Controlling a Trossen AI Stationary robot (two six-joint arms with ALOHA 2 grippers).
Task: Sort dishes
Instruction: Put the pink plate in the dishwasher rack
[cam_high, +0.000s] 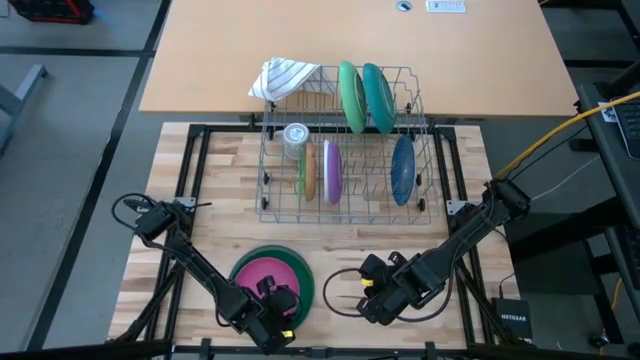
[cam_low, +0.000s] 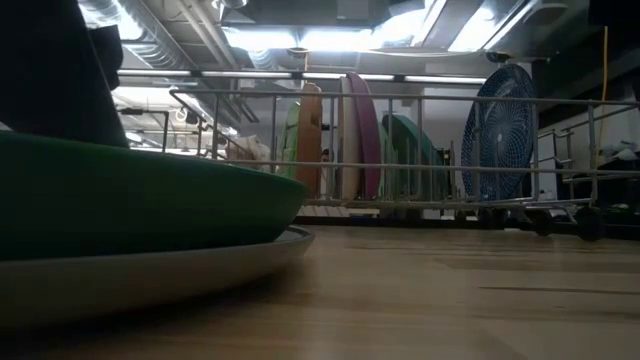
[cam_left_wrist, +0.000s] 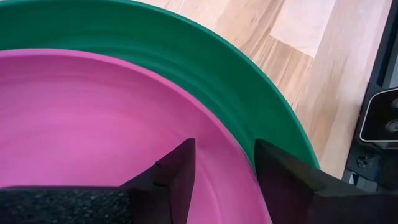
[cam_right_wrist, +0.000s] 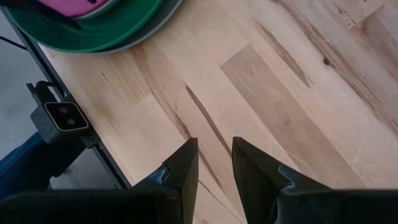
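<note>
A pink dish (cam_high: 265, 277) lies in a dark green dish (cam_high: 300, 280), which rests on a pale plate (cam_low: 150, 275) near the table's front left. My left gripper (cam_left_wrist: 224, 149) is open at the stack's near right side. One finger (cam_left_wrist: 177, 168) is inside the pink dish and the other (cam_left_wrist: 280, 177) outside its rim (cam_left_wrist: 239, 158). My right gripper (cam_right_wrist: 214, 146) hovers open, with a narrow gap, over bare wood to the right of the stack. More dishes stand on edge in the wire rack (cam_high: 345, 205): green (cam_high: 350, 97), teal (cam_high: 378, 97), tan (cam_high: 308, 172), purple (cam_high: 332, 172) and blue (cam_high: 402, 168). My left gripper comes slanting down from the left, its fingers on either side of the pink dish's rim (cam_left_wrist: 239, 158). I cannot tell whether either finger touches the rim. The dish lies flat in the green one.
A clear glass (cam_high: 295, 133) and a striped white cloth (cam_high: 285, 78) sit at the rack's far left. A black frame (cam_high: 190, 180) runs around the wooden table. There is bare wood between the stack and the rack and under my right gripper.
</note>
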